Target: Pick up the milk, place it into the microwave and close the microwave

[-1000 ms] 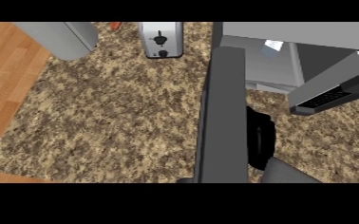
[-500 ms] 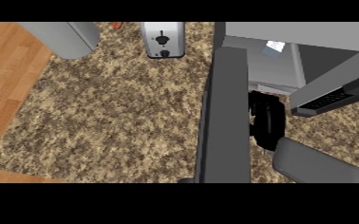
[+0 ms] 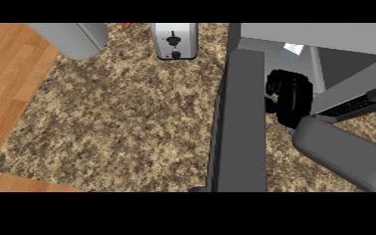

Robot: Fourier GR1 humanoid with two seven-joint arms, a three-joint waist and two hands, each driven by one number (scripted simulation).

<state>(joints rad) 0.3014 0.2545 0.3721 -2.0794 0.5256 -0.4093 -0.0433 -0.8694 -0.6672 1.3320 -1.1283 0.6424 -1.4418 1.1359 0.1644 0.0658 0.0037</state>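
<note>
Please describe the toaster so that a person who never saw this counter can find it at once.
Look at the speckled brown granite counter and follow it to its far edge. There, left of the tall dark grey microwave door, stands the small silver metal toaster. Only it has a black lever on a light front; the neighbouring grey cylinder is plain.

A toaster (image 3: 175,40) stands at the far edge of the speckled counter (image 3: 125,114), its lever facing the near side. Well to its left a grey cylinder (image 3: 73,39) leans in from the top. A small orange thing (image 3: 126,26), too small to identify, peeks out between them. Wood floor (image 3: 21,74) shows along the counter's left edge.
</note>
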